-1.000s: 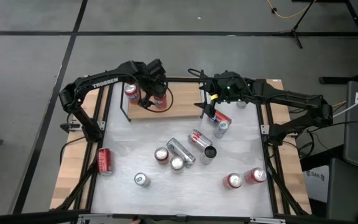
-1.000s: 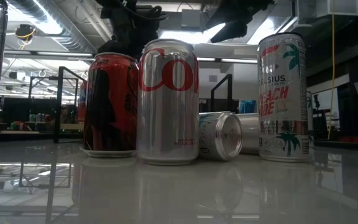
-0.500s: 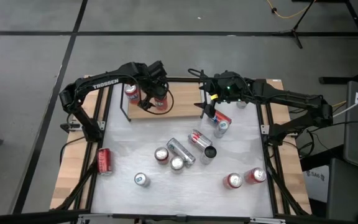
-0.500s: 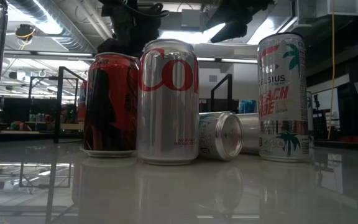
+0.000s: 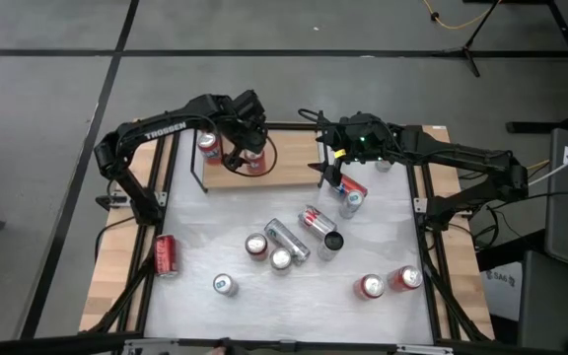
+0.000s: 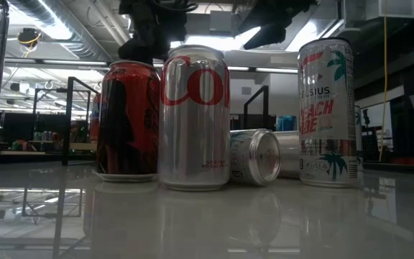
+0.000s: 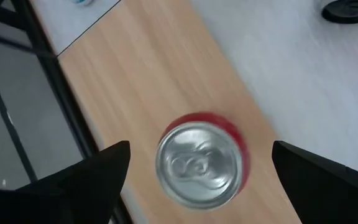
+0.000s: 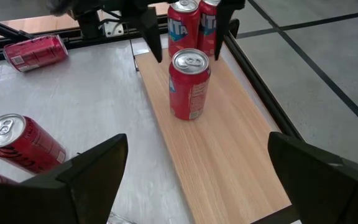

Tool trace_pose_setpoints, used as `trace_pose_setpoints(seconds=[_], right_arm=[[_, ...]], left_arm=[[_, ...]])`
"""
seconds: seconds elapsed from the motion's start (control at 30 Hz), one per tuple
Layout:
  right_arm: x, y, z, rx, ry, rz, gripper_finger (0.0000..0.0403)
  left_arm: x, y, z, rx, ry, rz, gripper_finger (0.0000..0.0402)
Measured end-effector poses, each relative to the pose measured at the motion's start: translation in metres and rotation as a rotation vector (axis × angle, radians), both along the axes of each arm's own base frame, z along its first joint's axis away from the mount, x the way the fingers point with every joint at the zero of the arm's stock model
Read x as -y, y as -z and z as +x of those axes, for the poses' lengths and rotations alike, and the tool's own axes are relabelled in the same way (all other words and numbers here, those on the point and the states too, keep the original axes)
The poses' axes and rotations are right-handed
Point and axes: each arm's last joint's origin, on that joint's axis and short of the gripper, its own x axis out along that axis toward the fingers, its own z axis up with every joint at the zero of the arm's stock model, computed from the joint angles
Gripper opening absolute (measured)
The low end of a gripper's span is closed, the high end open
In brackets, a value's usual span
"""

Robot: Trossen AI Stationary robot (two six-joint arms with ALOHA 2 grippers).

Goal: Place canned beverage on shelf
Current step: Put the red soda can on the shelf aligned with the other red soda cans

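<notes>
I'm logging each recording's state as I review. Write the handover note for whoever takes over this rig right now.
Left gripper: open, empty, above the upright red can with a silver top standing on the flat light-brown wooden shelf with black metal rails.
Right gripper: open, empty, over the shelf's other end, facing that can.
Done: three red cans stand on the shelf: this one and two more behind it.
Left: about ten cans remain on the whitish tabletop, some upright, some lying, including a red can on its side near the left edge.
</notes>
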Motion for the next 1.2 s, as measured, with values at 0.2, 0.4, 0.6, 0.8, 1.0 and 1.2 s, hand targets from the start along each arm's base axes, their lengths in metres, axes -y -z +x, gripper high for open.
trace_pose_setpoints(seconds=[0.2, 0.4, 0.6, 0.8, 1.0, 1.2], right_arm=[[0.0, 0.0, 0.0, 0.0, 0.0, 0.0, 0.0379], [0.0, 0.0, 0.0, 0.0, 0.0, 0.0, 0.0379], [0.0, 0.0, 0.0, 0.0, 0.0, 0.0, 0.0379], [0.0, 0.0, 0.0, 0.0, 0.0, 0.0, 0.0379], [0.0, 0.0, 0.0, 0.0, 0.0, 0.0, 0.0379], [0.0, 0.0, 0.0, 0.0, 0.0, 0.0, 0.0379]], left_arm=[[-0.013, 0.011, -0.008, 0.006, -0.025, -0.039, 0.0385], [-0.019, 0.02, -0.011, 0.035, -0.032, -0.069, 0.0385], [-0.019, 0.035, -0.013, 0.021, -0.029, -0.104, 0.0385], [-0.014, 0.048, -0.015, -0.013, -0.038, -0.117, 0.0385], [-0.01, 0.049, -0.012, -0.051, -0.126, -0.091, 0.0385], [-0.003, 0.049, -0.008, -0.049, -0.14, -0.1, 0.0385]])
